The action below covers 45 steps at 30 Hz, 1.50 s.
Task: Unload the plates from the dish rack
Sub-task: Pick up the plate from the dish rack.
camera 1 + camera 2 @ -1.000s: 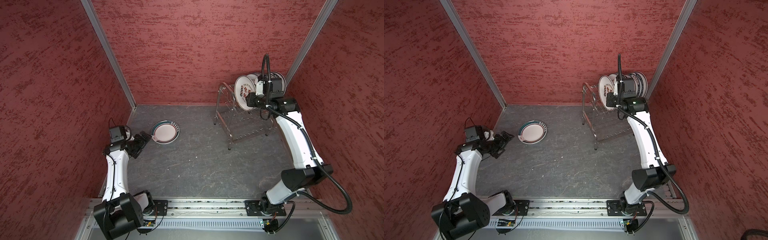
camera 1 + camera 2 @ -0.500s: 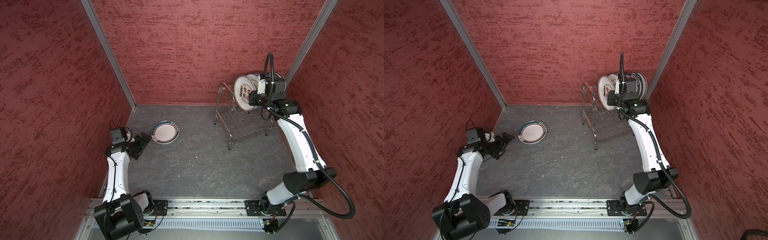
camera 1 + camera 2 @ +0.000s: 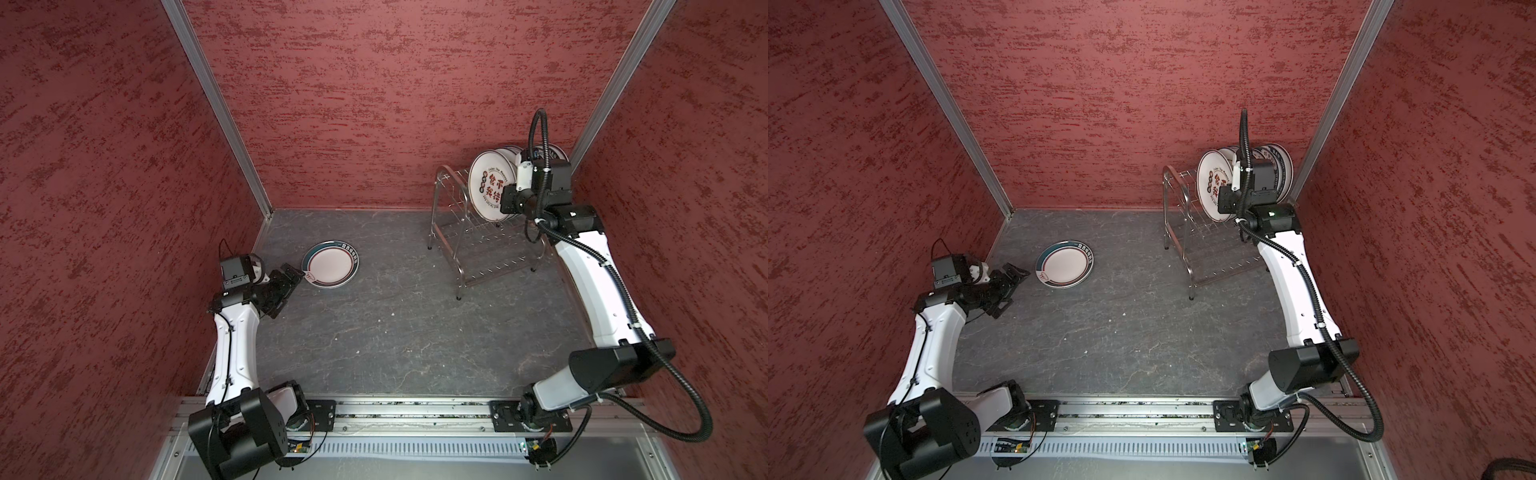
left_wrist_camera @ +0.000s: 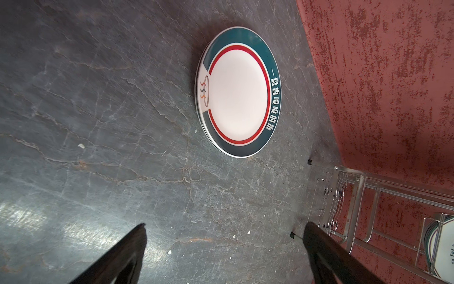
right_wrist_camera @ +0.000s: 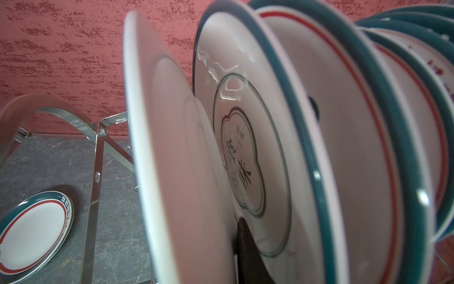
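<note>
The dish rack [image 3: 449,232] [image 3: 1177,232] stands at the back right with several plates [image 3: 557,156] [image 3: 1281,166] [image 5: 344,147] upright on its upper shelf. The front plate [image 3: 490,187] [image 3: 1212,187] [image 5: 172,147] is white with red-black characters. My right gripper [image 3: 507,205] [image 3: 1225,203] straddles its rim and is shut on it. One finger [image 5: 248,246] lies against its back; the other is hidden. A teal-and-red rimmed plate [image 3: 331,270] [image 3: 1064,269] [image 4: 238,92] [image 5: 32,231] lies flat at the left. My left gripper [image 3: 293,274] [image 3: 1015,272] [image 4: 224,227] is open and empty beside it.
Red textured walls [image 3: 374,104] close in on three sides, and the rack sits tight in the back right corner. A metal rail [image 3: 415,411] runs along the table's front edge. Small white crumbs [image 4: 81,146] dot the dark tabletop [image 3: 395,332].
My right gripper has barely moved at the front plate's rim, but its jaws have closed on it. The left arm has barely shifted and stays open.
</note>
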Motion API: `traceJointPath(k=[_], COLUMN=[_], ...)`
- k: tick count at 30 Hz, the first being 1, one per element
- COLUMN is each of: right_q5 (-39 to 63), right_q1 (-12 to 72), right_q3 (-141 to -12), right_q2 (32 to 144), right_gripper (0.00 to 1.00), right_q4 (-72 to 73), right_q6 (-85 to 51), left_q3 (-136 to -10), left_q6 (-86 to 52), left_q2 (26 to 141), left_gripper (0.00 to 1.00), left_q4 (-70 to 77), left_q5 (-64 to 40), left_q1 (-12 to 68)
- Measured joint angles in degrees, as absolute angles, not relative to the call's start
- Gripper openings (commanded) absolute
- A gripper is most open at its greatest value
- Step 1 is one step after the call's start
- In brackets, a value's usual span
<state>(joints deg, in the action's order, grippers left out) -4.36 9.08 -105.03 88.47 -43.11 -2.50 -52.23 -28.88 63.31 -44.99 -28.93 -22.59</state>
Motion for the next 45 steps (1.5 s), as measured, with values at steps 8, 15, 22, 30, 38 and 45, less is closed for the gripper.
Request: traceJointPath(k=[8,15,22,30,38,45], right_q5=[-4.3,-0.5,3.1,2.7,-0.3,-0.6], right_q1=[9.0,9.6,9.7,9.7,9.7,9.7], right_q3=[-99.2,-95.6,-89.1,-82.0,-74.3,-69.4], right_q2=[82.9,76.2,69.5,60.6,47.4,36.1], right_gripper=[0.08,0.05,0.03,0.00,0.01,0.00], right_q4=[-38.1,-28.9,-16.7,-7.0,-10.9,-25.7], right_q6=[-1.5,-1.5,-1.9,-3.2,-7.9,-18.2], left_q3=[-49.7,-49.5,-46.8,-47.7,-48.4,-49.3], left_q6=[-30.5,-31.5,-33.9,-34.1,-34.4,-36.3], left_q2=[63.3,62.8,55.7,53.6,53.5,53.8], left_gripper=[0.99,1.00,1.00,0.99,0.99,0.99], left_q4=[-42.5,-41.7,-38.1,-36.2,-32.8,-29.3], left_q5=[-31.8,-32.5,-30.5,-27.3,-27.5,-25.2], left_q1=[-22.5,-21.5,-16.4,-7.9,0.3,11.6])
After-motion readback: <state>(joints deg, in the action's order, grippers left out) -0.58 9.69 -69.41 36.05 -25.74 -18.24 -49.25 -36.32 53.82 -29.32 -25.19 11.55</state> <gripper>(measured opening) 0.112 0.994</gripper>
